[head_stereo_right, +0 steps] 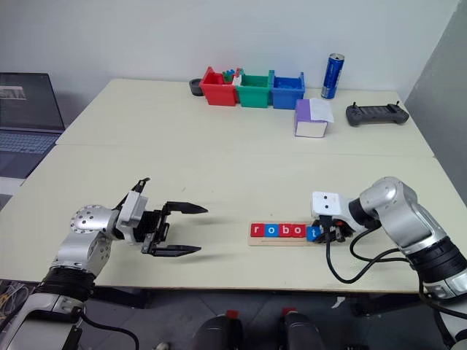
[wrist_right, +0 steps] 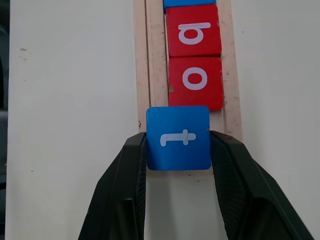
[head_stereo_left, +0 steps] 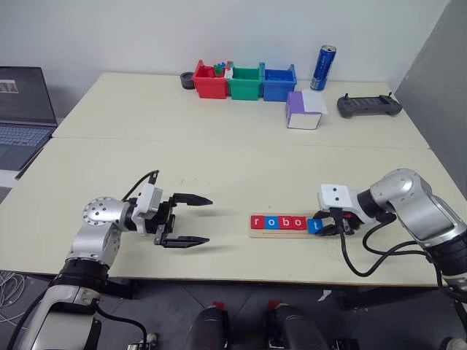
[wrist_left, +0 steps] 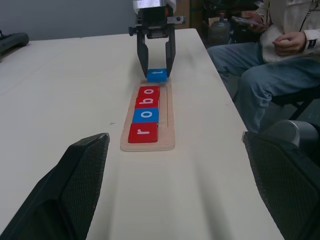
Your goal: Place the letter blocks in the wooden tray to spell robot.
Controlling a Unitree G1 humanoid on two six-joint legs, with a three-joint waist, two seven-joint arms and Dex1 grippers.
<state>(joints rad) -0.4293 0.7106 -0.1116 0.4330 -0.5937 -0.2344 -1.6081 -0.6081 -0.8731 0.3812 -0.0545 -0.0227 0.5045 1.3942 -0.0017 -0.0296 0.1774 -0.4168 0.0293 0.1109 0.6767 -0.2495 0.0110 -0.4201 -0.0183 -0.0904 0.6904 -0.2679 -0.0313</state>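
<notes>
Your right hand (wrist_right: 178, 145) pinches the blue t block (wrist_right: 178, 137) at the wooden tray's (head_stereo_left: 255, 232) 3 o'clock end, slightly skewed, so releasing may leave it tilted on the rim; left hand (head_stereo_left: 191, 219) spread, idle.

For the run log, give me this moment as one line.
right gripper: shut on blue t block | wooden tray: r, o, b, o seated, end slot empty | left gripper: open, idle

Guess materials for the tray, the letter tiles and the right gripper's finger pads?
Wooden tray: pale unfinished-looking wood, faint grain and scuffs along its grooved rails. Letter blocks, such as the blue t: smooth, evenly coloured faces with white printed letters, likely painted wood or plastic; the look leaves it open. Right gripper fingers: matte black, finely textured surface, probably plastic or rubber.
</notes>
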